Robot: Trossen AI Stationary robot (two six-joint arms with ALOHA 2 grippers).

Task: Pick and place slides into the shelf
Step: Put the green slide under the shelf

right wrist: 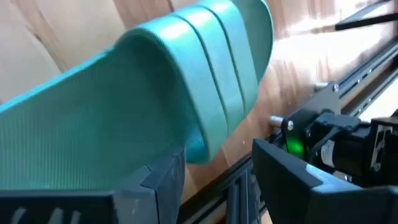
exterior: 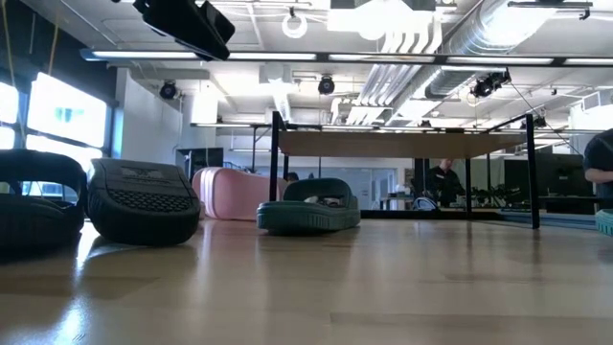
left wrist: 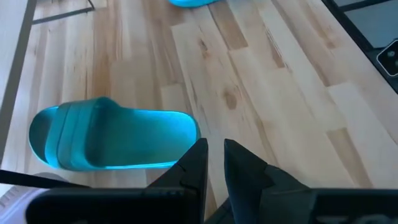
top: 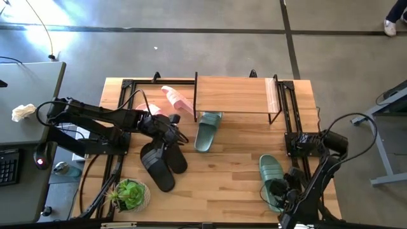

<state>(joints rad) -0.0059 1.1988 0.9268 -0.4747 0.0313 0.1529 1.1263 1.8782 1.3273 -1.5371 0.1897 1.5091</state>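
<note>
Now the right end effector (top: 280, 191) is sitting at the middle of 1 green slide (top: 269, 170) at the bench's (top: 229, 184) 4 o'clock corner, fingers parting around it; the slide's long axis is pointing to 12 o'clock, toward the shelf (top: 234, 94). The left end effector (top: 170, 130), fingers narrow and holding nothing, is hovering just at 9 o'clock of the other green slide (top: 207, 130) by the shelf. I am counting 2 green, 2 black (top: 162, 162) and 2 pink (top: 178, 99) slides.

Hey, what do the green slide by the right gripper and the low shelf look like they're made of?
The sage-green wide-strap slide between the right gripper's fingers looks like moulded rubber or foam: one matte piece, ridged strap, no seams. The low shelf looks like a pale, visibly grained wooden plank on thin black legs, probably metal.
</note>
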